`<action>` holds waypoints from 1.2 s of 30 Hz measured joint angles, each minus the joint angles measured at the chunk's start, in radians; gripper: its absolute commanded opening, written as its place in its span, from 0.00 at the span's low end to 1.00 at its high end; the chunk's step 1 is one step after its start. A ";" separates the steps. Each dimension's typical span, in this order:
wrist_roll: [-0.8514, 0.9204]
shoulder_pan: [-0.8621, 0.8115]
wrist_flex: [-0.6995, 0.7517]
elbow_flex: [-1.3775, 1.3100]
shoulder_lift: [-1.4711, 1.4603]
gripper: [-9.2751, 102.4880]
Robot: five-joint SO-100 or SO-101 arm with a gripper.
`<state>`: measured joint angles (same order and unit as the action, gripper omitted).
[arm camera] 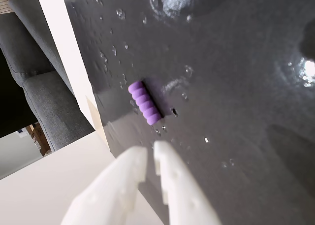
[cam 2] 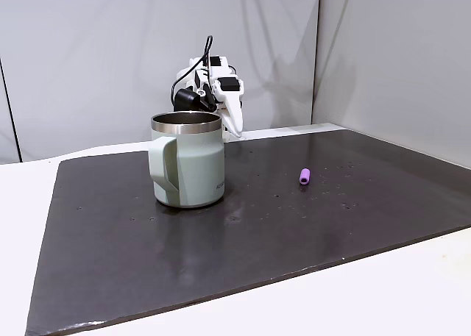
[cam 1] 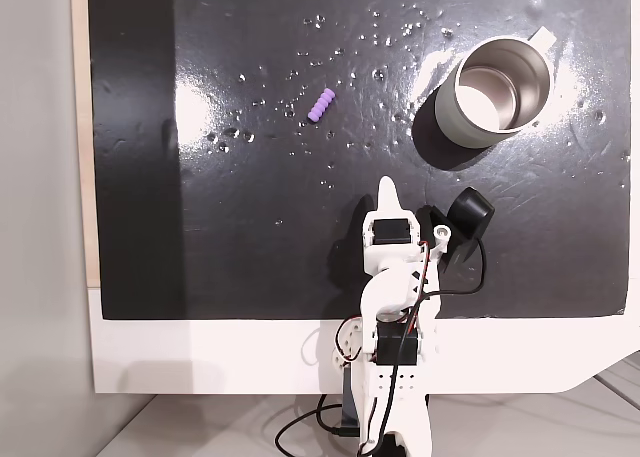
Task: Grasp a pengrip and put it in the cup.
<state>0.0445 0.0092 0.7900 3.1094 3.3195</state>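
The small lilac-purple ribbed soft tube, i.e. the pengrip (cam 1: 322, 105), lies flat on the dark, glossy black mat (cam 1: 250, 227), roughly upper-centre in the top-down fixed view, tilted diagonally. Nothing touches it. In the side-on fixed view the pengrip (cam 2: 304, 176) shows end-on, to the right of the mug and well apart from it. In the wrist view the pengrip (arm camera: 144, 103) sits above the fingertips w/ clear mat between, close to the mat's edge on that side.

The round grey-white metal mug w/ shiny steel inside and rim, i.e. the cup (cam 1: 497, 90), stands upright on the mat at upper right in the top-down fixed view, its small handle toward the top right. In the side-on fixed view the cup (cam 2: 187, 159) has its handle facing the camera, slightly left. Inside looks bare as far as the top-down view shows.

The white two-finger gripper (cam 1: 387, 188) points toward the mat's middle, near the lower centre, short of both pengrip and cup. In the wrist view the gripper (arm camera: 149, 155) has its two white fingers (arm camera: 129, 173) nearly together, only a thin slit between the tips, holding nothing. In the side-on fixed view the gripper (cam 2: 234, 126) sits behind the cup, tips pointing down, above the mat.

Small droplets or specks (cam 1: 380, 37) dot the mat. The mat rests on a white table (cam 1: 200, 362).
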 measured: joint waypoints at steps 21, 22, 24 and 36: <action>0.020 -0.032 -0.012 0.000 0.000 0.08; 0.029 -0.028 -0.012 -0.002 0.000 0.08; 0.046 -0.011 -0.012 -0.015 0.000 0.08; 0.095 0.123 0.029 -0.425 -0.380 0.08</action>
<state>0.1396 0.1319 0.8191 2.6845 2.9391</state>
